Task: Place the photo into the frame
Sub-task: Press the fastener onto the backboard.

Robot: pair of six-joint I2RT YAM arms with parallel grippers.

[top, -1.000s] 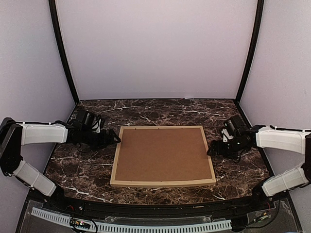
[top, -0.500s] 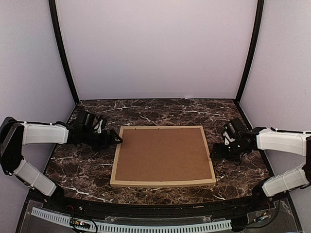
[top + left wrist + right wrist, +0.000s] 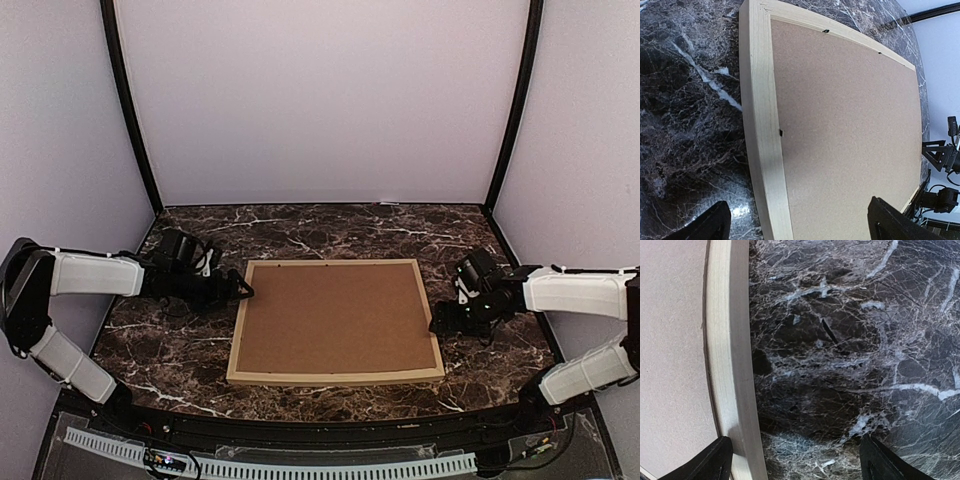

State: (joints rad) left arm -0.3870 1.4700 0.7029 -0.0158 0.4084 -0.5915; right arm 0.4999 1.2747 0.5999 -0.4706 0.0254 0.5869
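Wood frame (image 3: 336,378) back-up; both jaws wide apart.

Light wooden frame (image 3: 336,377) lies flat, back-up, on the table (image 3: 180,345).

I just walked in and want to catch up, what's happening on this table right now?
Two robot arms are working on a wooden frame lying flat on the marble table, its brown backing board facing up. The left gripper sits open at the frame's left edge, and the right gripper sits open at its right edge. Neither is gripping anything, and no photo is in sight.
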